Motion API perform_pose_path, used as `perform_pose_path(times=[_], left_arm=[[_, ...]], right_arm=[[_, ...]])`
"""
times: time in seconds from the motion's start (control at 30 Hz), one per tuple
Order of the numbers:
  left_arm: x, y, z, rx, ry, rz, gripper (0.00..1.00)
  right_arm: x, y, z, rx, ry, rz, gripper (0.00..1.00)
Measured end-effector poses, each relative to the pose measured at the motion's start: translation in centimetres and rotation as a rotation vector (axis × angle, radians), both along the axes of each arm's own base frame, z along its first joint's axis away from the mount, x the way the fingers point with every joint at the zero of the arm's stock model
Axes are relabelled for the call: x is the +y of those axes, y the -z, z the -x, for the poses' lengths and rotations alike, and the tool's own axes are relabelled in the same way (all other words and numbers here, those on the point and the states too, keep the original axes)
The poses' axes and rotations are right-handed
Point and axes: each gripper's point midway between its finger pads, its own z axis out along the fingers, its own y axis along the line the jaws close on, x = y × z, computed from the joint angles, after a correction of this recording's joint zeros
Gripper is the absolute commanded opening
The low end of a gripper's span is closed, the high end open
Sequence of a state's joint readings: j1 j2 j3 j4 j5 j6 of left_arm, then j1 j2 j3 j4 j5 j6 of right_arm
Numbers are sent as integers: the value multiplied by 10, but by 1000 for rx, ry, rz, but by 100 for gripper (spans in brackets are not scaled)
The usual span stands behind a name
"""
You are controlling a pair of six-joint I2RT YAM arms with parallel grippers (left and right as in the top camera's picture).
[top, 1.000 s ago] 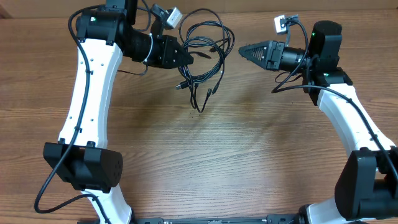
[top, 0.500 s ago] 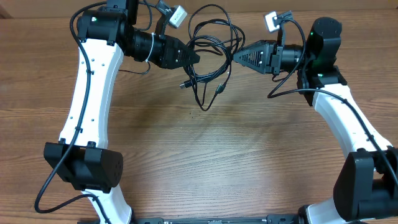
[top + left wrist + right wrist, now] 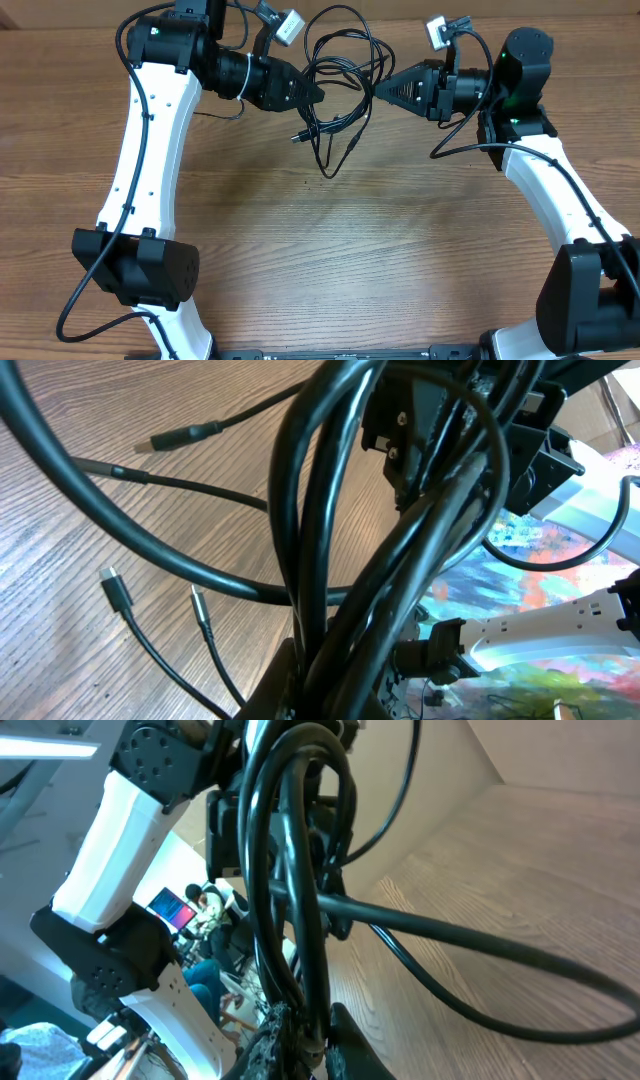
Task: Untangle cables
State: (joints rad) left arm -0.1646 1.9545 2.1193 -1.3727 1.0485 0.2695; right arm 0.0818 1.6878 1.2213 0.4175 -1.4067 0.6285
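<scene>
My left claw (image 3: 314,93) is pressed shut on the cables (image 3: 338,118); my right claw (image 3: 379,92) pinches the same bundle from the opposite side, with strands running down between its fingers in the wrist view; the bundle hangs between the 2 claws over the far part of the table (image 3: 330,260), its plug ends (image 3: 112,582) dangling above the wood; I judge the risk is pulling apart with both grips on 1 knot, which would cinch it tighter or yank a strand free.
</scene>
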Motion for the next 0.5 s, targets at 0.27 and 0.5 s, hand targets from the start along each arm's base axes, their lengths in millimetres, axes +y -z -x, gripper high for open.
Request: perform_pose_path(times=[0.27,0.5], left_arm=[[-7,-1,4,2,20,5,5],[-2,9,12,62,6,-46,6]], right_arm=[[0,-4,0,-16,-1,-5,4],[-12,-4,-6,2,28,-6,4]])
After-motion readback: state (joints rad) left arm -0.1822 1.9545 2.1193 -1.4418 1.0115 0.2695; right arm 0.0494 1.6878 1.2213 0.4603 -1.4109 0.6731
